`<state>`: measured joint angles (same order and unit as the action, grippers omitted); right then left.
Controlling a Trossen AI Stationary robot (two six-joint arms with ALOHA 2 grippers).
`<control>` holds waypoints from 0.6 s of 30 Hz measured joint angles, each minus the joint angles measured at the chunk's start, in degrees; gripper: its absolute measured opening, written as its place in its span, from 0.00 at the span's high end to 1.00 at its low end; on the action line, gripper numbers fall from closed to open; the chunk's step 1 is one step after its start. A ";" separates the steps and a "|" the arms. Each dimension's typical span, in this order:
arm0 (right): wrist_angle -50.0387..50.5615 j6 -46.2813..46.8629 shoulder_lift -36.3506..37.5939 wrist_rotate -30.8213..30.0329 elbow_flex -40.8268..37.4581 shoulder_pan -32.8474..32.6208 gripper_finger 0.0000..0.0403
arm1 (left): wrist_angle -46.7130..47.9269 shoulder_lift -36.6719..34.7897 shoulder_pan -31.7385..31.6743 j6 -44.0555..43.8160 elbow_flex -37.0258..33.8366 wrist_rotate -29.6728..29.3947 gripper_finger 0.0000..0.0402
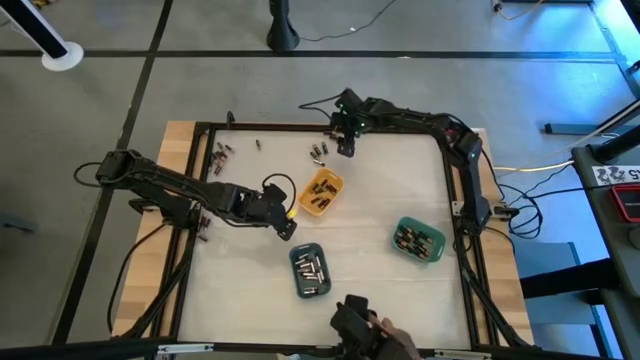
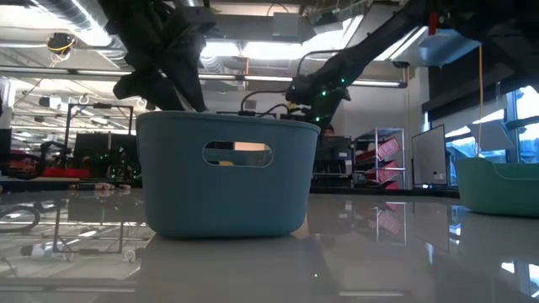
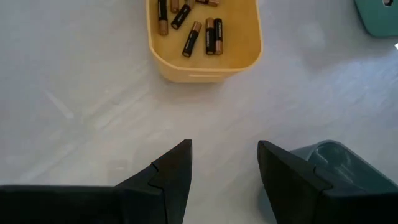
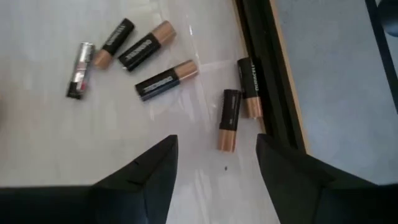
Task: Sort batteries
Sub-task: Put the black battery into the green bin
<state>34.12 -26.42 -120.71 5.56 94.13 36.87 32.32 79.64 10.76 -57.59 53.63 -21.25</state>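
The white glossy tabletop [image 1: 380,290] inside its dark metal frame carries three small oblong plastic trays: a slate-blue one [image 1: 309,270] just beside the left gripper [image 1: 285,228], a yellow-orange one [image 1: 321,192] a little ahead of that gripper, and a green one [image 1: 418,240] well apart from both tools. The left gripper hangs with its fingers spread and nothing between them, so it looks to be between drops. The right gripper [image 4: 214,163] is the one at work, hovering at the table's far edge with its jaws parted and empty above a loose cluster of black-and-copper cylindrical batteries [image 4: 166,79]. One copper-tipped cell [image 4: 229,119] lies straight ahead of the gap between the fingers, beside another [image 4: 250,87] that lies along the frame rail. To pick well, I would judge it best to descend squarely over the nearer cell, fingers straddling its sides, staying clear of the rail. Only the right wrist view shows those cells individually; the high view shows more strewn cells [image 1: 221,154] farther along the edge; the low view shows mostly the blue tray's wall.
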 joint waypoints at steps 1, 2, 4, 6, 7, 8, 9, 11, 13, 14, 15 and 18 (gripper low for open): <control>-0.50 -0.01 -0.42 0.01 0.00 0.07 0.46 | 0.00 0.00 0.00 0.29 0.00 -0.20 0.57; -0.87 -0.01 -0.84 0.00 0.00 0.31 0.47 | 0.00 0.00 0.00 0.63 0.00 -0.34 0.57; -1.46 -0.01 -1.76 0.18 0.00 0.34 0.49 | 0.02 0.00 0.00 0.71 0.00 -0.40 0.57; -1.80 -0.04 -2.35 0.73 0.00 0.88 0.51 | 0.02 0.00 0.00 0.75 0.00 -0.45 0.57; -2.02 0.00 -2.52 1.68 0.00 1.10 0.52 | 0.02 0.00 0.00 0.84 0.00 -0.45 0.57; -2.39 0.30 -2.66 2.69 0.00 1.36 0.52 | 0.04 0.00 -0.02 1.04 0.00 -0.47 0.57; -2.56 0.58 -2.83 3.93 0.00 1.77 0.53 | 0.04 0.00 -0.02 1.18 0.00 -0.49 0.57; -2.47 0.92 -3.26 5.37 0.01 2.34 0.54 | 0.05 0.00 -0.09 1.47 0.00 -0.56 0.57; -2.54 1.06 -3.78 5.55 0.00 2.66 0.54 | 0.05 0.00 -0.37 2.04 0.00 -0.64 0.57; -2.61 1.08 -4.02 5.51 0.00 2.71 0.54 | 0.04 0.00 -0.46 2.11 0.00 -0.67 0.57; -2.78 1.06 -4.27 5.33 0.00 2.75 0.54 | 0.04 0.00 -0.71 2.11 0.00 -0.71 0.57; -3.38 0.88 -5.17 5.23 0.00 2.66 0.54 | 0.04 0.00 -1.26 2.09 0.00 -0.75 0.57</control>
<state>30.74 -25.54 -125.88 10.80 94.13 39.53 32.36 79.64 9.51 -55.50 53.63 -22.00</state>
